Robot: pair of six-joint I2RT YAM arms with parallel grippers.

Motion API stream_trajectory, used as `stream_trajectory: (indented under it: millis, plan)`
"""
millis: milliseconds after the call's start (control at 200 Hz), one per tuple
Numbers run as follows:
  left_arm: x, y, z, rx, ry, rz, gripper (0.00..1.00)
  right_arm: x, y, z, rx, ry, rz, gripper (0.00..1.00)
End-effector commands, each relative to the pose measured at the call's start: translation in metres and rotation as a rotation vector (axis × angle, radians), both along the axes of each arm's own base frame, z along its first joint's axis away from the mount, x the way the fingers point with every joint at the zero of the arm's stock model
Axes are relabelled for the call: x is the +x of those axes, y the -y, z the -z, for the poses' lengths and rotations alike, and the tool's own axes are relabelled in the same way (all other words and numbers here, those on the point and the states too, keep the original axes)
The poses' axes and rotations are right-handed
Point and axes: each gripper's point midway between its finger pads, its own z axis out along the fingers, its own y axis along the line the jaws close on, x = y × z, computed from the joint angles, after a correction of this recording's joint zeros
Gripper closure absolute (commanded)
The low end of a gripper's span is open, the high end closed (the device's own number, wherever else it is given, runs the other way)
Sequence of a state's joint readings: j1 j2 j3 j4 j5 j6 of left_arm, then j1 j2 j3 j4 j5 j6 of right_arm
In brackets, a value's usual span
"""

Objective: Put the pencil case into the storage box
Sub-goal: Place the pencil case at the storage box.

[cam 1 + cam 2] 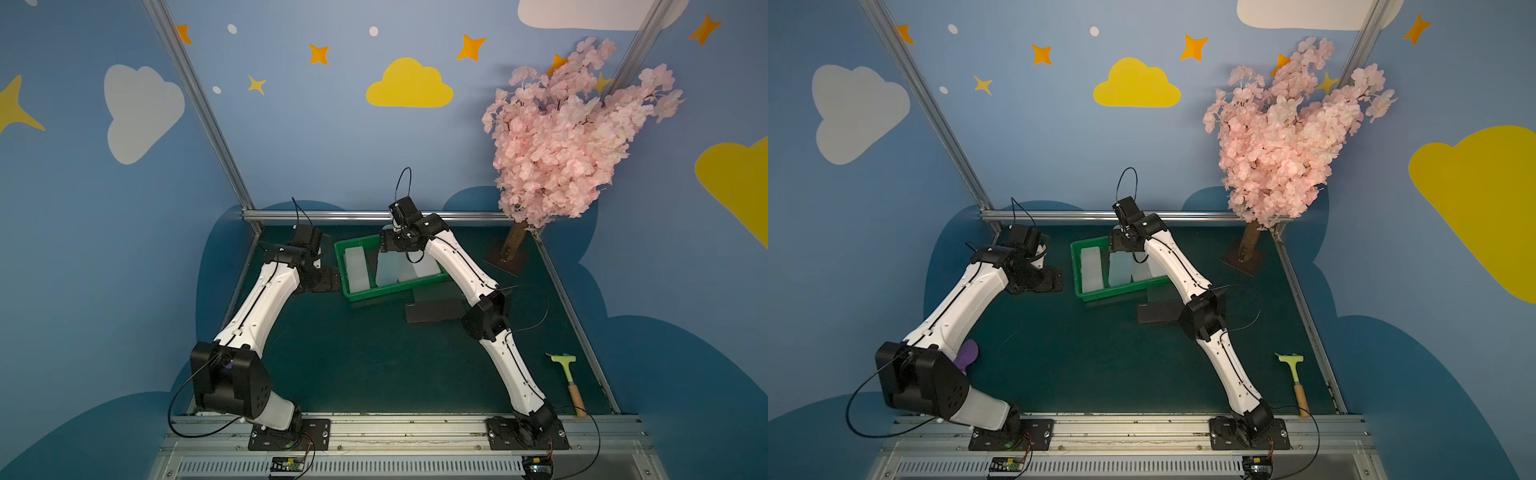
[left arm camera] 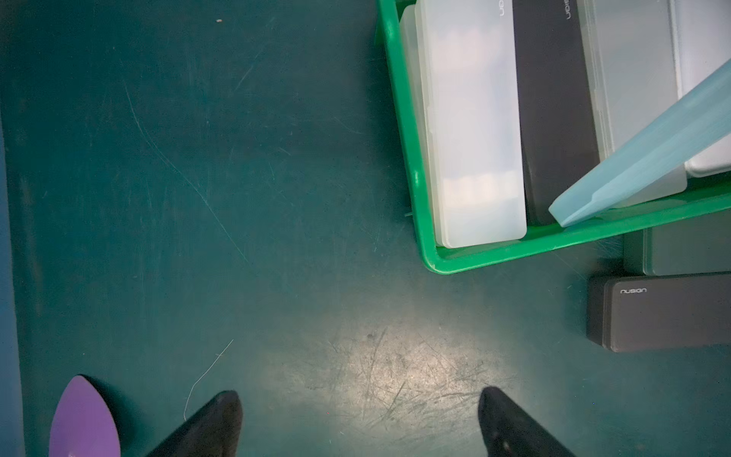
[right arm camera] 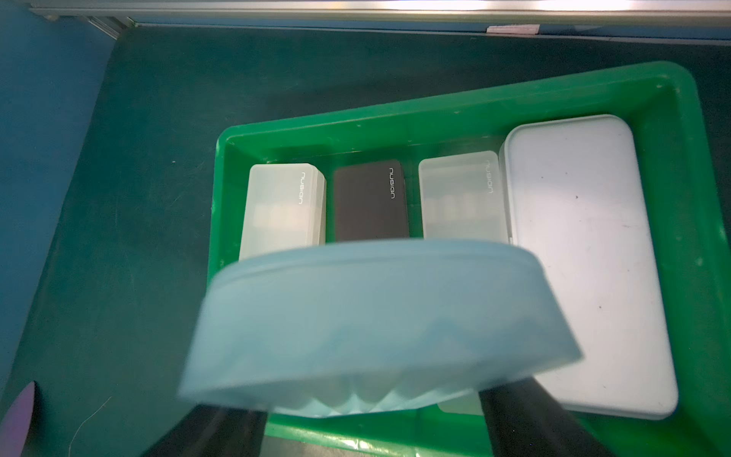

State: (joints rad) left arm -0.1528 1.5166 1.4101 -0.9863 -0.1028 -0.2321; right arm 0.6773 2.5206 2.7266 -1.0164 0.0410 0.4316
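Though partly hidden under the arm in both top views, pinching a pale blue pencil case (image 1: 388,266) (image 1: 1120,268) in the right jaws, tilted over the green storage box (image 1: 361,296) (image 1: 1098,296); spread wide at the left jaws, just beside the box. From the left wrist, only bare desk (image 2: 237,198) between the spread jaws. From the right wrist, clamped across the tilted case, above other cases (image 3: 370,201) lying flat in the box.

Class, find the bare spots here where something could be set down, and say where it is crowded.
Free: the wide middle of the mat, bordered by the storage box and dark cases on its far side. Crowded: the box, its floor nearly covered, the blue pencil case tilted over it.
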Motion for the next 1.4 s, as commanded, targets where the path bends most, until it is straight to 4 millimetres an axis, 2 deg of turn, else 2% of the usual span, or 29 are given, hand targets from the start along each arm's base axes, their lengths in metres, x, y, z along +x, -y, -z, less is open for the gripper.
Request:
stream_trajectory:
  millis: [0,280,426,656,1036,1397]
  plan:
    - [-0.002,0.002,-0.004,-0.016,0.01,0.004,0.04,-0.013,0.005,0.04,-0.072,-0.105,-0.002,0.53]
    - [-0.001,0.004,-0.005,-0.026,0.013,0.007,0.04,0.012,-0.008,0.058,-0.005,-0.069,0.082,0.51]
    - [0.0,0.005,-0.005,-0.027,0.011,0.011,0.04,0.018,-0.015,0.069,0.027,-0.075,0.102,0.49]
    - [0.001,0.005,-0.001,-0.026,0.0,0.012,0.04,0.02,-0.022,0.096,0.056,-0.121,0.133,0.49]
    - [0.002,0.005,0.002,-0.021,-0.009,0.013,0.04,0.019,-0.029,0.124,0.065,-0.164,0.161,0.45]
    - [0.001,0.005,0.005,-0.024,-0.014,0.01,0.04,0.016,-0.025,0.137,0.043,-0.191,0.172,0.28]
